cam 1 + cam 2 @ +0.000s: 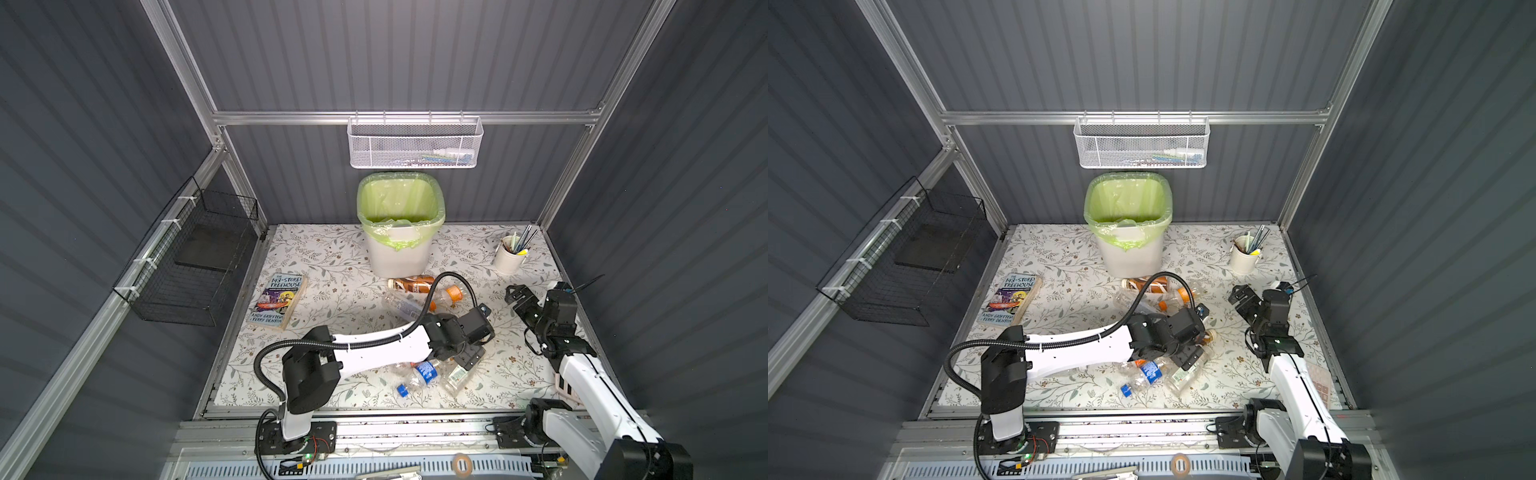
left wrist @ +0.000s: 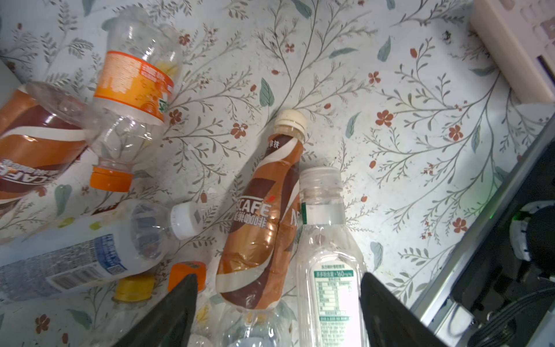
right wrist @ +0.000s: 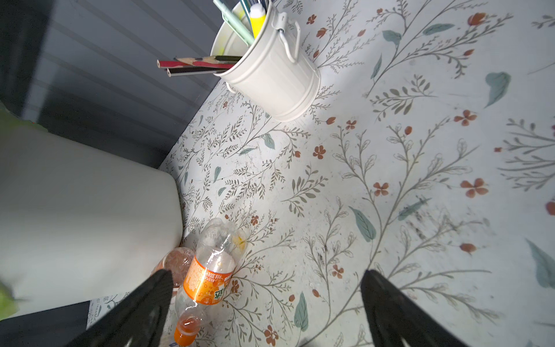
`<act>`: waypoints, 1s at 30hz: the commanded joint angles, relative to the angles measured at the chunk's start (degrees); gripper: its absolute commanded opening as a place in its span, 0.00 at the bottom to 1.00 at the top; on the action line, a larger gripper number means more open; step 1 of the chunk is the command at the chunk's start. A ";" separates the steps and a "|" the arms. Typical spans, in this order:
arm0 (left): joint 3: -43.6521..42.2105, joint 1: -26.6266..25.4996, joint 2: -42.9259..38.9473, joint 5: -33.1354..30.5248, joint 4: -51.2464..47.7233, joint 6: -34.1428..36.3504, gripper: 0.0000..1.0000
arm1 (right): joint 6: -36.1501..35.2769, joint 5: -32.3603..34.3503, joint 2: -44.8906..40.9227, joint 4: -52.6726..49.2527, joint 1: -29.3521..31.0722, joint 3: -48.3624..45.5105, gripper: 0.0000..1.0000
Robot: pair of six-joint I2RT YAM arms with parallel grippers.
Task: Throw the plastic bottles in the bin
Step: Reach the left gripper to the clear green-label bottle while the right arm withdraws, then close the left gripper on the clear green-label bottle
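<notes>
Left gripper (image 2: 277, 279): jaws apart, set low astride two lying plastic bottles, a brown-label bottle (image 2: 258, 228) and a clear green-label bottle (image 2: 327, 270), touching side by side on the table (image 2: 405, 90). Nothing clamped. Recommendation: centre on one body only before closing, lest the pair squirt out. Other bottles lie near the foot of the bin (image 1: 399, 257), at the table's back. Right gripper (image 3: 265, 288): wide open, empty.
</notes>
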 commanded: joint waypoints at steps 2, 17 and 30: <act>3.37 -0.94 2.16 3.53 -8.15 -0.51 0.84 | -1.25 -2.39 0.34 2.36 -1.24 -0.61 0.99; 7.76 -2.58 8.29 7.59 -14.16 -0.19 0.73 | -0.44 -3.97 1.17 3.06 -3.50 -2.26 0.99; 8.73 -3.49 10.83 9.50 -14.05 0.01 0.68 | -0.42 -4.66 0.80 2.39 -4.34 -2.71 0.99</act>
